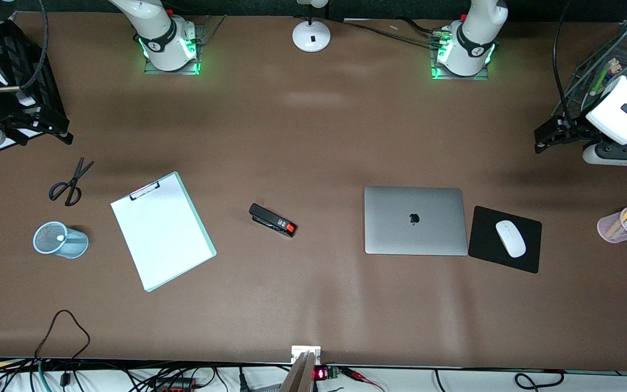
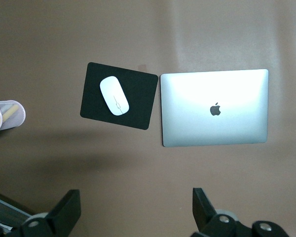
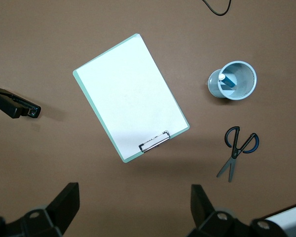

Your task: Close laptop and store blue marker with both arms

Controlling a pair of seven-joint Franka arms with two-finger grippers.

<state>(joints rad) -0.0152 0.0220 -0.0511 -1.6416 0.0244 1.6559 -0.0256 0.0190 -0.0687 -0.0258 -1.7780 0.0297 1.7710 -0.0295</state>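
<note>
Blue marker (image 3: 228,80) half-hidden inside mesh cup (image 3: 246,87), laptop (image 1: 415,220) shut.

1. Silver-grey laptop (image 1: 415,220), dark apple logo on the lid.
2. Beside the laptop: black mouse pad (image 1: 505,238), white mouse (image 1: 510,238).
3. Blue marker (image 3: 228,81) (whitish end) in a pale-blue mesh cup (image 3: 233,80).

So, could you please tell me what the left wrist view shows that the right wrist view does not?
Only the left wrist view shows the closed laptop, the black mouse pad beside it with the white mouse on it, and part of the pink cup. Only the right wrist view shows the clipboard, stapler, scissors and the mesh cup with the blue marker in it. Both share the brown table and each arm's own open hand.
</note>
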